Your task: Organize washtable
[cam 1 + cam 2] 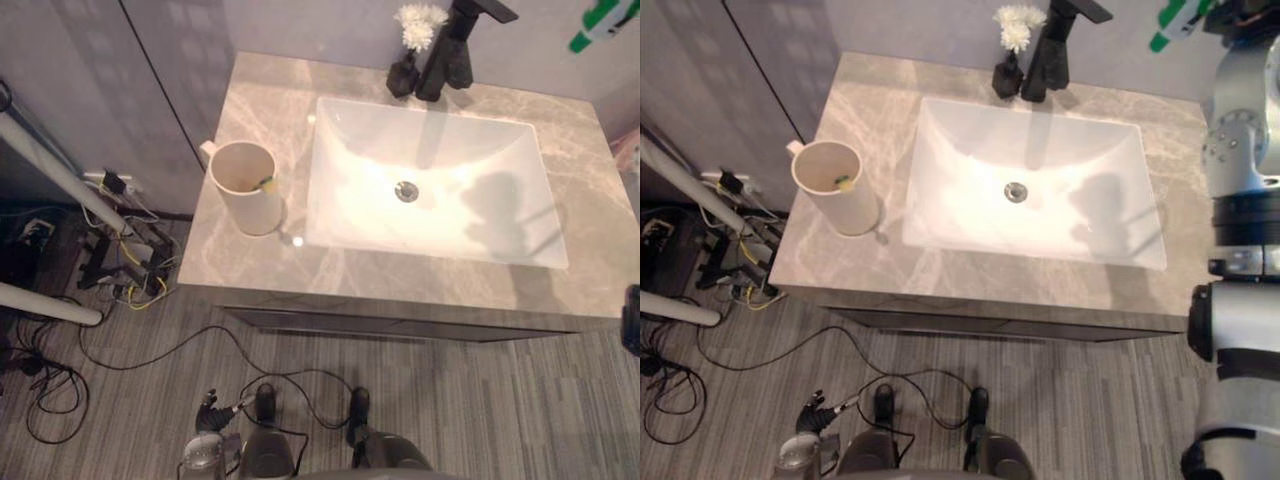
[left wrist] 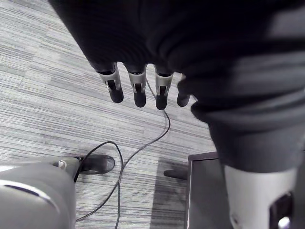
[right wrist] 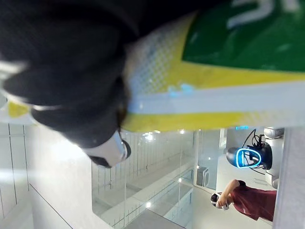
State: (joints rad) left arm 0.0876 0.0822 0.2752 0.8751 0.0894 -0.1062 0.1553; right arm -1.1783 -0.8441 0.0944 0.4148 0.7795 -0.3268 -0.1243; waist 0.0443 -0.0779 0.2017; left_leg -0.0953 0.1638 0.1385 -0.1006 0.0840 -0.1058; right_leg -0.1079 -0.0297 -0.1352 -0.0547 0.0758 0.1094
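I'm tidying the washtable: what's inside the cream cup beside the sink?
Inside the cream cup, a small yellow-green item leans at the inner wall by the rim; what it is cannot be told. The near wall covers part of the cup's bottom, so anything lying there stays unseen.

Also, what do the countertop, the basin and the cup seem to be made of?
Countertop: looks like grey marble or marble-look stone, polished; pale veins and a light glint. Basin: probably glazed white ceramic; smooth, glossy reflections. Cup: cream, matt, perhaps plastic or ceramic; I cannot tell which.
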